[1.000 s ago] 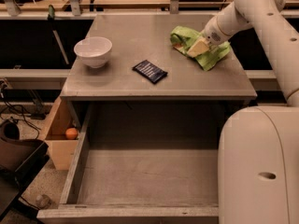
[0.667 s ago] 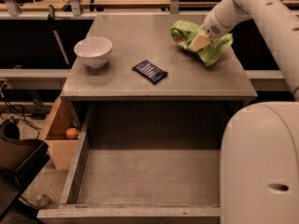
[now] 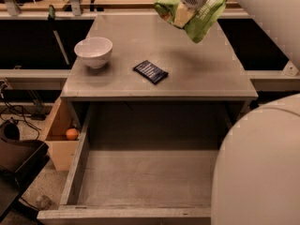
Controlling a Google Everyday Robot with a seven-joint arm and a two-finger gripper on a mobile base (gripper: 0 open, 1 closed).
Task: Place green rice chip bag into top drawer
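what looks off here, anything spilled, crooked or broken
Nothing stands out. The gripper holds the crumpled bag in the air over the far right of the table. The bowl stands upright, the packet lies flat, the drawer is open and bare. One orange sits in a box left of the drawer.

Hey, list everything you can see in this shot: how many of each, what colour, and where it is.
green rice chip bag: one, light green with orange patches, in the air above the table's far right part.
bowl: one, white, on the table's left side.
packet: one, dark blue, flat on the table near the middle.
table: one, grey.
top drawer: one, grey, pulled open below the table's front edge.
wooden box: one, light brown, left of the drawer.
round object: one, orange, in the wooden box.
robot body: white, lower right.
arm: one, white, upper right.
end effector: one, white, top centre, shut on the bag.
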